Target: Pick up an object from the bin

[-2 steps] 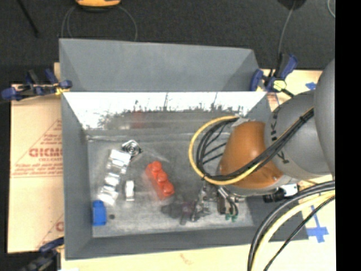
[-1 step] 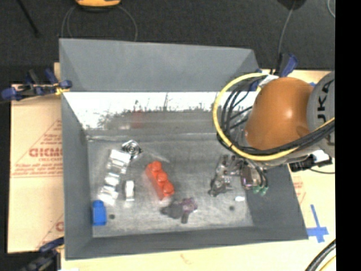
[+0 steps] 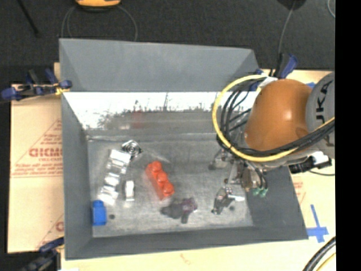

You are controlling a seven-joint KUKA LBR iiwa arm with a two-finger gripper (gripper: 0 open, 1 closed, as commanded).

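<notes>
Gripper [image 3: 227,199] is low at the right end of the bin [image 3: 158,66] floor, open or clenched I can't tell. The nearest piece is a dark purplish lump [image 3: 180,209] just to its left, lying roughly left-to-right by the front wall, with bare scuffed grey metal between them. Further left, a bumpy orange-red block [image 3: 159,179] runs diagonally from far-left to near-right, then a heap of clear and white bits [image 3: 118,173] under a shiny metal piece [image 3: 131,147], and a blue block [image 3: 99,212] in the front-left corner.
</notes>
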